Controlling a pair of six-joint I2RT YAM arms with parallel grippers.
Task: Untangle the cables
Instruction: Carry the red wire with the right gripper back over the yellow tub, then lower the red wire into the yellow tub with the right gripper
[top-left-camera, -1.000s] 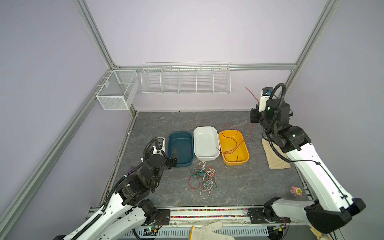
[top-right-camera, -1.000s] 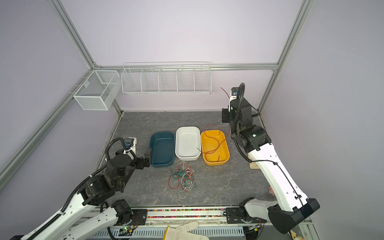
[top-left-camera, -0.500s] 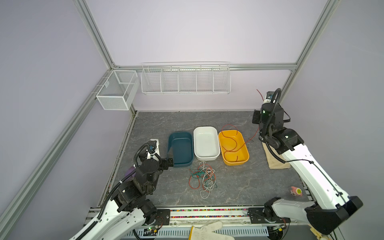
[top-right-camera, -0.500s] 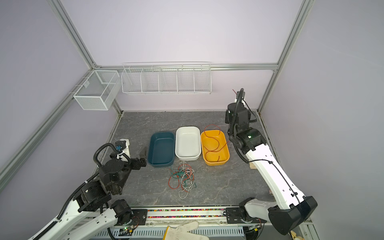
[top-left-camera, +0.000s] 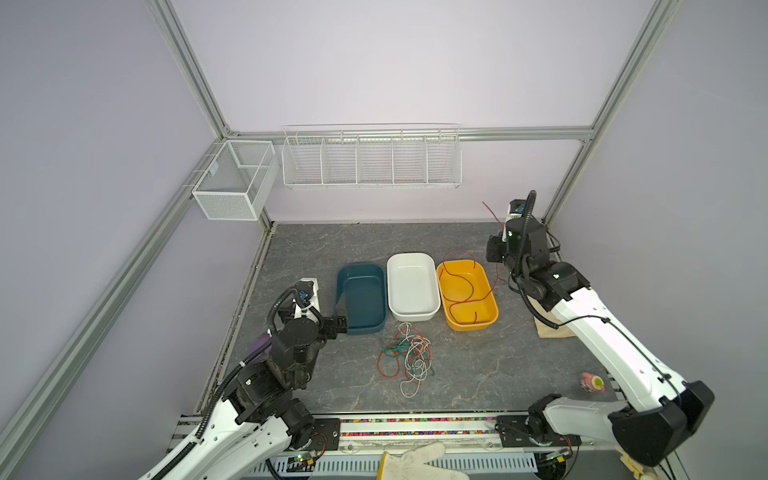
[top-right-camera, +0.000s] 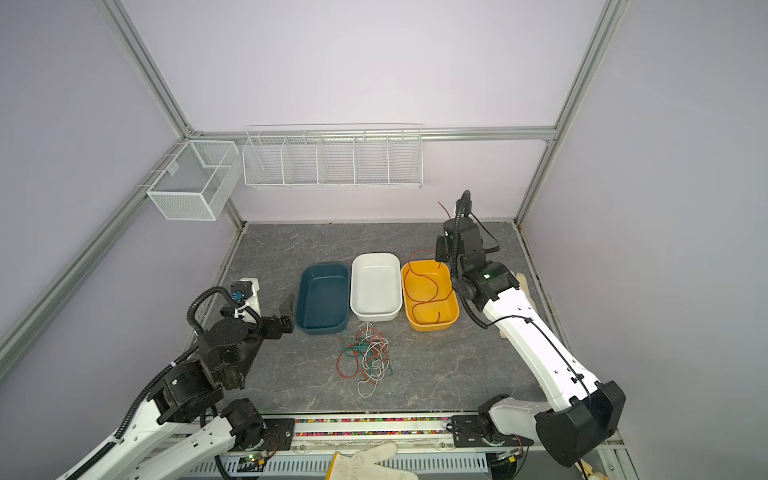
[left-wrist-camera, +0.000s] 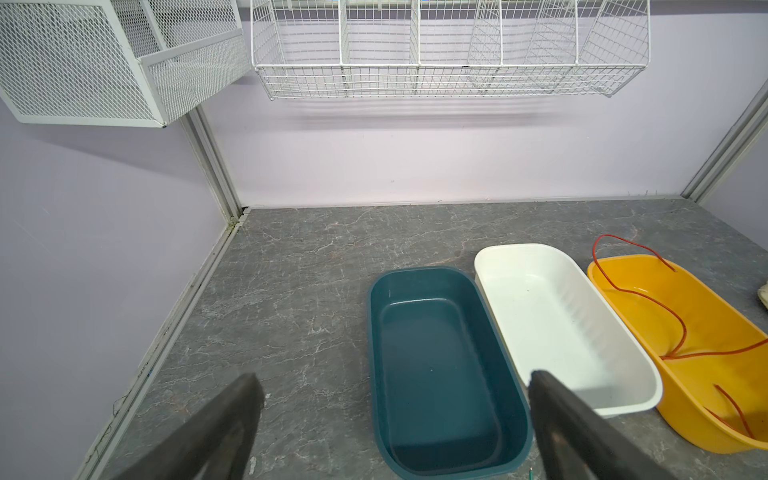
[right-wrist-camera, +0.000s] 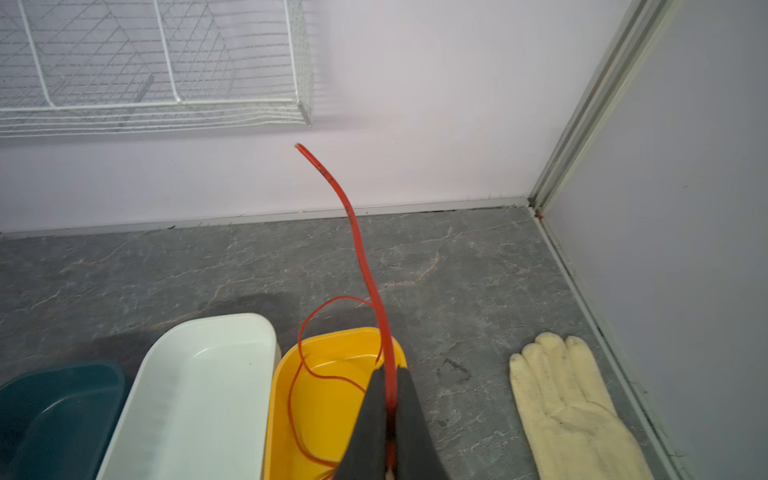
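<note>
The tabletop (top-left-camera: 498, 365) is dark grey, marbled with pale veins. The oblong plastic trays are plain: one dark teal tray (top-left-camera: 361, 299), one white tray (top-left-camera: 411, 286), one yolk-yellow tray (top-left-camera: 484, 297) crossed by a thin red-orange cable (right-wrist-camera: 387, 349). At six o'clock from the white tray, a tangle of thin cables (top-left-camera: 405, 353) mixes red-orange, dark green and white.

On the desk (top-left-camera: 332, 245), just ahead of the left hand (left-wrist-camera: 395, 376): nearest tray (top-left-camera: 360, 297), with middle tray (top-left-camera: 411, 286) and far tray (top-left-camera: 469, 326) in a row to its right. Cable (right-wrist-camera: 365, 257) from the right hand (right-wrist-camera: 386, 374) down into the far tray. Cable tangle (top-left-camera: 405, 357) before the trays, right of the left hand.
</note>
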